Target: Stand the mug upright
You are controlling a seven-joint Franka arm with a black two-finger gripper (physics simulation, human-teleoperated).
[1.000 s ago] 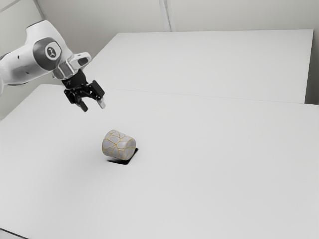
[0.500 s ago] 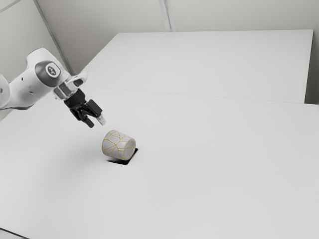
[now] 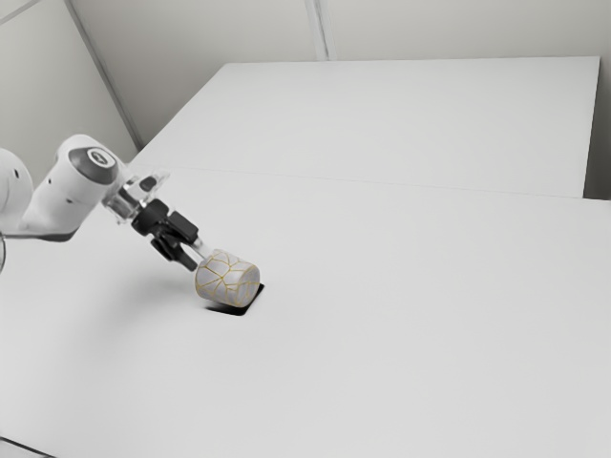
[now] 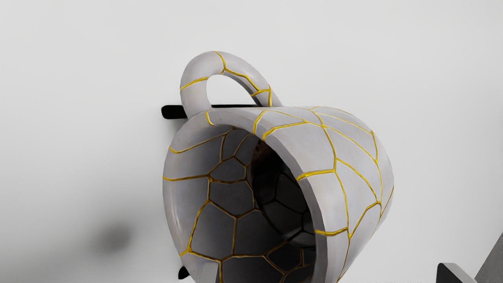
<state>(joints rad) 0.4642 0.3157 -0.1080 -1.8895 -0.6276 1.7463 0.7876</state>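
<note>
My gripper (image 3: pixel 198 260) is tilted down beside the mug (image 3: pixel 227 279), at its side toward the exterior view's left. The mug, pale grey with gold crack lines, lies on its side on the table. In the wrist view the mug (image 4: pixel 346 169) turns its dark open mouth toward my hand, its handle sticking out to one side. The gripper (image 4: pixel 328 273) stands open, fingertips wide apart; one overlaps the mug's rim and the other is beyond the outer wall. Whether either touches the mug, I cannot tell.
Beneath and beside the mug is a black patch (image 3: pixel 256 298) on the white table (image 3: pixel 401 315). Another white surface (image 3: pixel 401 114) stretches behind, toward pale walls.
My gripper has come down and toward the exterior view's right, from well above the mug to right beside it. The mug has not moved.
</note>
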